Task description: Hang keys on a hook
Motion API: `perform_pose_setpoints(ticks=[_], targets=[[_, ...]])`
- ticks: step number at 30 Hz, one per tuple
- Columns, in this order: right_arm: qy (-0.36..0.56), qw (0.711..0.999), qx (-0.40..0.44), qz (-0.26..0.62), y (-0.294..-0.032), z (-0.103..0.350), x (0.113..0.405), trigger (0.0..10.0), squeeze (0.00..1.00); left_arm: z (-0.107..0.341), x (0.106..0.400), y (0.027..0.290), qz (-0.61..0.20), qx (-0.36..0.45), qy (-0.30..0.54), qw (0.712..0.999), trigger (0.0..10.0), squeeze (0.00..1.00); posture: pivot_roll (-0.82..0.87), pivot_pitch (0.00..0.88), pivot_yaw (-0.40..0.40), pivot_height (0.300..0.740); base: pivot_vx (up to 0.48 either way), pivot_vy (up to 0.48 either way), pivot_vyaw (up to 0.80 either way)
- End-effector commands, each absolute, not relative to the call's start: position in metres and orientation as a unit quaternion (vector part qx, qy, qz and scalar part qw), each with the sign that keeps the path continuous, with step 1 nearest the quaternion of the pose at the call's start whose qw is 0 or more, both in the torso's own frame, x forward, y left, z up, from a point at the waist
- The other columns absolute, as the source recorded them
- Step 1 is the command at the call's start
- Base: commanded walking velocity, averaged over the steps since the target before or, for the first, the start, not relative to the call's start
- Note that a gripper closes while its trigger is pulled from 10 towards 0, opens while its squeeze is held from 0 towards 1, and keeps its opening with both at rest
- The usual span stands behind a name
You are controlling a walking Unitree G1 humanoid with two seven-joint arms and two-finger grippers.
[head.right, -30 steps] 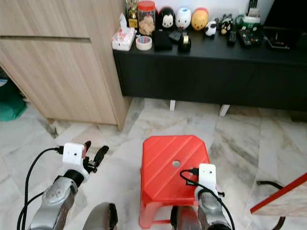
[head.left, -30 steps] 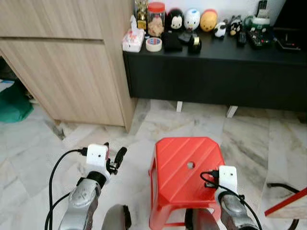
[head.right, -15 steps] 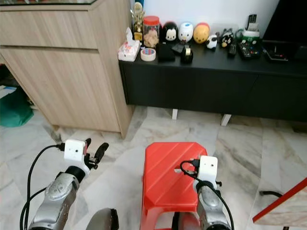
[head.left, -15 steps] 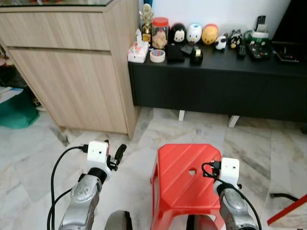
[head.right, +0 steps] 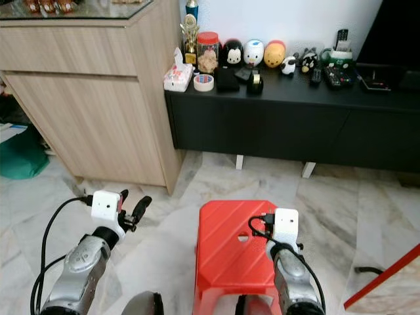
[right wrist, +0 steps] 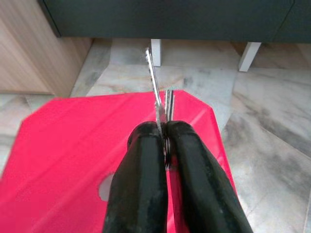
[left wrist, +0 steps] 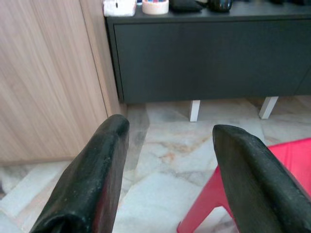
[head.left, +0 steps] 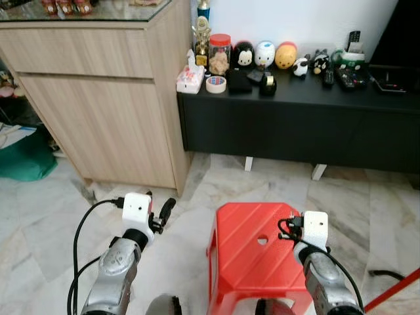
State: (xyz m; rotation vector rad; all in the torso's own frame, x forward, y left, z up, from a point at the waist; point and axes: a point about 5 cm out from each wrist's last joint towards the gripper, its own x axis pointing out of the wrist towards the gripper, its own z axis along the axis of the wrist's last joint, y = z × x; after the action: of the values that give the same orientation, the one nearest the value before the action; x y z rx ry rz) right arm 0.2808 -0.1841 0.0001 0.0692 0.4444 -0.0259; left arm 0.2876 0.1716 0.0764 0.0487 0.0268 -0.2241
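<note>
Right gripper [right wrist: 166, 141] clamped on keys [right wrist: 160, 104] above red plastic stool [right wrist: 73, 141]. Left gripper [left wrist: 167, 160] fingers apart, over marble floor [left wrist: 160, 150].

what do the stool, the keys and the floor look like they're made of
Stool: likely moulded plastic, glossy red, with ridged lines and a hole in the seat. Keys, pinched in the right end effector: metal by the look, thin silvery blades with a toothed edge. Floor: looks like polished marble or marble-look tile, pale with grey-brown veins and a soft sheen.
</note>
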Motion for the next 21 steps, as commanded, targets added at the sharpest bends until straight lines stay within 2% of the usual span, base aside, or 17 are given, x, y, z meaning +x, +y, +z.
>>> perform_pose_setpoints(ticks=[1, 4, 15, 18, 21], targets=[[0.226, 0.973, 0.037, -0.005, -0.181, -0.001, 0.279, 10.0, 0.00, 0.077, 0.289, 0.172, -0.115, 0.031, 0.010, 0.993, 10.0, 0.00, 0.01, 0.000, -0.004, 0.716, 0.000, 0.000, 0.00], [0.232, 0.972, 0.040, 0.006, -0.179, -0.003, 0.278, 10.0, 0.00, 0.077, 0.289, 0.172, -0.120, 0.035, 0.010, 0.992, 10.0, 0.00, 0.02, 0.000, -0.002, 0.740, 0.000, 0.000, 0.00], [0.249, 0.966, 0.030, 0.061, -0.173, 0.001, 0.281, 10.0, 0.00, 0.077, 0.291, 0.172, -0.137, 0.048, 0.010, 0.989, 10.0, 0.00, 0.01, 0.000, -0.003, 0.740, 0.000, 0.000, 0.00], [0.284, 0.949, -0.001, 0.137, -0.167, 0.000, 0.278, 10.0, 0.00, 0.081, 0.291, 0.169, -0.163, 0.060, 0.005, 0.985, 10.0, 0.00, 0.01, 0.000, -0.005, 0.740, 0.000, 0.000, 0.00], [0.276, 0.937, -0.023, 0.212, -0.164, 0.008, 0.278, 10.0, 0.00, 0.085, 0.290, 0.165, -0.201, 0.077, 0.000, 0.977, 10.0, 0.00, 0.01, 0.000, -0.011, 0.740, 0.000, 0.000, 0.00]])
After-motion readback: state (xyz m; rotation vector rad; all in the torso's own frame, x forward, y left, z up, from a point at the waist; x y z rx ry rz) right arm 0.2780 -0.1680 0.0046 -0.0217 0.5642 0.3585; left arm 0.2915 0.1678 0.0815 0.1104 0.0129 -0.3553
